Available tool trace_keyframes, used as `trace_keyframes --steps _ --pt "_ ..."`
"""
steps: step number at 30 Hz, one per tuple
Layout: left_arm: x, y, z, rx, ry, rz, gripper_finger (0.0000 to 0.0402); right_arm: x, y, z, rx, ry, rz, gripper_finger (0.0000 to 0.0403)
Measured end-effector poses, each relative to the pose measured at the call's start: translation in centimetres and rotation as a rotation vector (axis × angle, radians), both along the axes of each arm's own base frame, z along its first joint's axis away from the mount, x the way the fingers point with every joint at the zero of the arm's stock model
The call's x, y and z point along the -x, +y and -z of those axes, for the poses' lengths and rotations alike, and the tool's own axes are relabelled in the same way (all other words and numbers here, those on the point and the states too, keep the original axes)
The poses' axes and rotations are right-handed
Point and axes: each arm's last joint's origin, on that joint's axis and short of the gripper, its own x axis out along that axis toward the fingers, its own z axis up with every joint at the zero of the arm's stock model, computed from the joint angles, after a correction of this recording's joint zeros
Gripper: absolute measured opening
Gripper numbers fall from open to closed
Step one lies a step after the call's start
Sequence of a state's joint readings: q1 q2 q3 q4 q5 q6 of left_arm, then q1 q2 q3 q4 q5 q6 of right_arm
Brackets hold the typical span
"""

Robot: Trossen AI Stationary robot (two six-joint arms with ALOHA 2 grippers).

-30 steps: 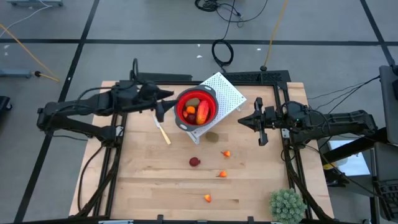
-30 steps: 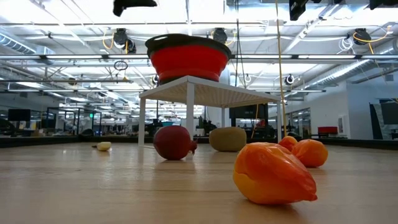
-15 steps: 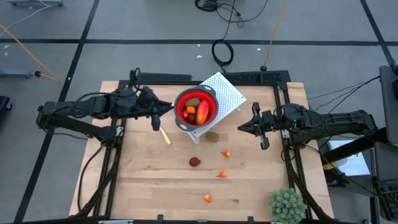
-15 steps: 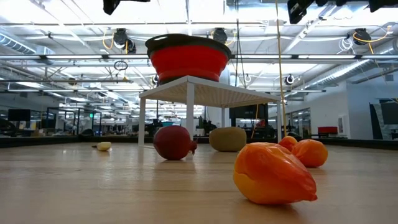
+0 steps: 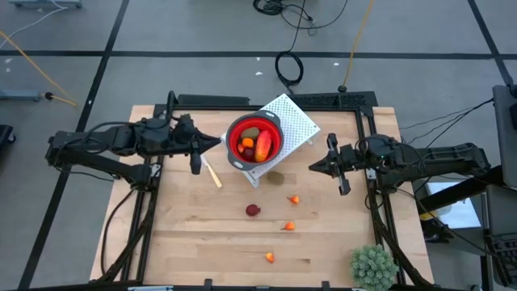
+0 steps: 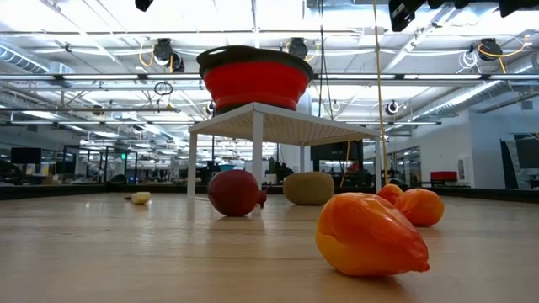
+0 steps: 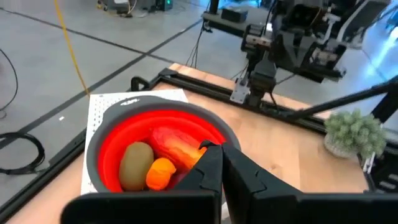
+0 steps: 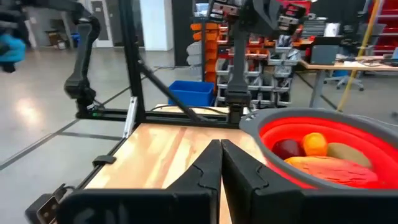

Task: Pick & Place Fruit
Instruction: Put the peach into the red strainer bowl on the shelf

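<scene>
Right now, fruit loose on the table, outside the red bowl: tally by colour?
Orange pieces: 3
Dark red ball: 1
Olive-brown oval: 1
Total: 5

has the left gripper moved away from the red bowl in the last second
Yes. In the high view the left gripper has pulled back leftward from the red bowl, shut and empty.

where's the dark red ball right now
In the high view the dark red ball lies on the table near its middle, just in front of the white stand holding the red bowl, with an orange piece to its right.
</scene>
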State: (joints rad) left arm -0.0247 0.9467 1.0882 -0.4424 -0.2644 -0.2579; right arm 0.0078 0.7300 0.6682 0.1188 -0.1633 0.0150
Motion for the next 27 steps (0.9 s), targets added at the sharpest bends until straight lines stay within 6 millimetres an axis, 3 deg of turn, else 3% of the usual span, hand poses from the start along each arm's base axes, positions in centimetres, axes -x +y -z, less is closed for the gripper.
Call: trace_keyframes --steps 5,18,27 --pt "0.9 -0.2 0.7 0.01 -0.028 0.007 0.0009 -0.3 0.3 0.3 -0.002 0.02 -0.088 0.0004" --pt "3.9 -1.0 7.9 0.067 -0.204 0.059 0.0003 -2.7 1.3 2.1 -0.059 0.127 -0.187 0.0004" --pt "5.9 -1.0 11.1 0.055 -0.225 0.125 0.0003 -3.6 2.9 3.2 -0.131 0.207 -0.076 0.0004"
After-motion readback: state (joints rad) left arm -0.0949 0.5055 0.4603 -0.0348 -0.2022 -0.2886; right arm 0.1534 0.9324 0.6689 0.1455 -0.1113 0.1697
